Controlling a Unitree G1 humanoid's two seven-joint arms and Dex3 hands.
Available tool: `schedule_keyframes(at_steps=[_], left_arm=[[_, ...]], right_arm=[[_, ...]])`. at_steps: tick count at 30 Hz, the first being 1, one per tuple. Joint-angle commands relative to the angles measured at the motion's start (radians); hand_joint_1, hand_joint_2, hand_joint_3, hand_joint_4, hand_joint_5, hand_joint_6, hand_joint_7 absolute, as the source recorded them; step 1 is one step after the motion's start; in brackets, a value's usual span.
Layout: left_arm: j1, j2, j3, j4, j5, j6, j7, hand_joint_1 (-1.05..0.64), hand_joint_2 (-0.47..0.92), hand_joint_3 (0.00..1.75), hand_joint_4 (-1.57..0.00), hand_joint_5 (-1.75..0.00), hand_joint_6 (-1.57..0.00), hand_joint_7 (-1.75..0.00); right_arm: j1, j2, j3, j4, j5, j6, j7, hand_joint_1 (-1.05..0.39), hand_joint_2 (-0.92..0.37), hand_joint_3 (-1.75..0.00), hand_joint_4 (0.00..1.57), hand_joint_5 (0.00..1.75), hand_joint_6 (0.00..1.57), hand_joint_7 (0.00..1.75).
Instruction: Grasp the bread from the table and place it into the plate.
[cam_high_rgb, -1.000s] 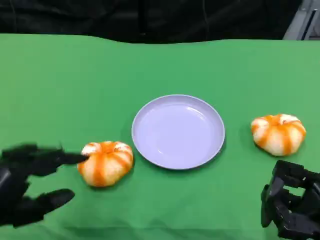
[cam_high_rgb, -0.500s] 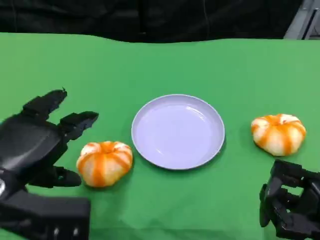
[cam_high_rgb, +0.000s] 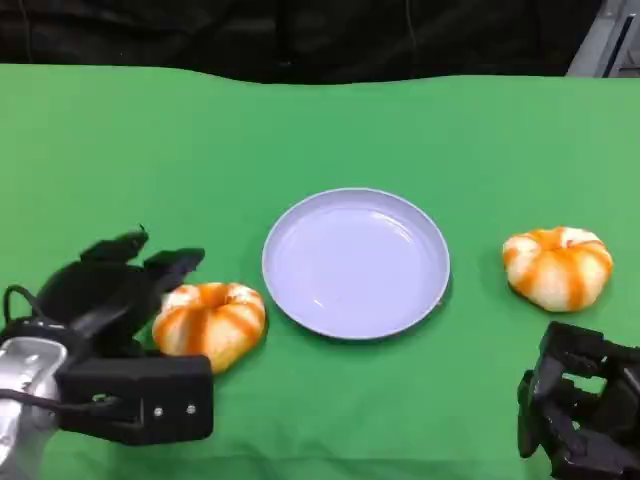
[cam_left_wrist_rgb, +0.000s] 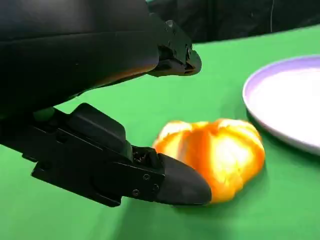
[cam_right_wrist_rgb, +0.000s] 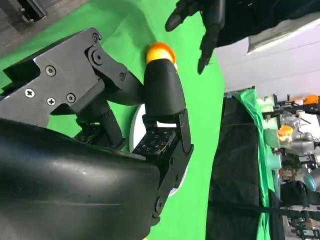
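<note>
The orange-striped bread roll (cam_high_rgb: 210, 323) sits on the green table (cam_high_rgb: 330, 130) at the purple plate's (cam_high_rgb: 355, 262) eight o'clock, round with no real long axis, right against the spread, empty fingers of the left hand (cam_high_rgb: 115, 290), while the curled, empty right hand (cam_high_rgb: 575, 410) lies well apart.

From the head we look down on the green table (cam_high_rgb: 330, 130) and lilac plate (cam_high_rgb: 356, 262). Our left wrist camera sits low, close behind the left hand (cam_left_wrist_rgb: 100, 100), facing the left bread (cam_left_wrist_rgb: 212, 155) and plate rim. Our right wrist camera, rolled sideways, looks across that same bread.
</note>
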Motion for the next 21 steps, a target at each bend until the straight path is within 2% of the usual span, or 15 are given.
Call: schedule_keyframes(at_steps=[1,11,21], left_arm=[[-0.025,0.0,-0.042,0.074,-0.016,0.01,0.051,-1.02,0.92,0.37,0.0,0.0,-0.16,0.0],[-0.076,-0.026,-0.128,0.174,-0.031,0.045,0.064,-1.02,0.92,0.42,0.0,0.0,-0.15,0.0],[-0.183,-0.097,-0.203,0.364,-0.042,0.075,0.128,-1.01,0.92,0.44,0.0,0.0,-0.13,0.0]], right_arm=[[0.014,-0.005,-0.004,-0.024,0.008,0.007,-0.006,-0.15,-0.52,-1.15,0.9,1.71,0.85,1.48],[0.019,-0.007,-0.001,-0.031,0.006,0.002,-0.004,-0.16,-0.5,-1.18,0.89,1.72,0.84,1.49],[0.029,-0.004,0.003,-0.045,0.006,0.003,-0.008,-0.16,-0.48,-1.19,0.9,1.71,0.85,1.48]])
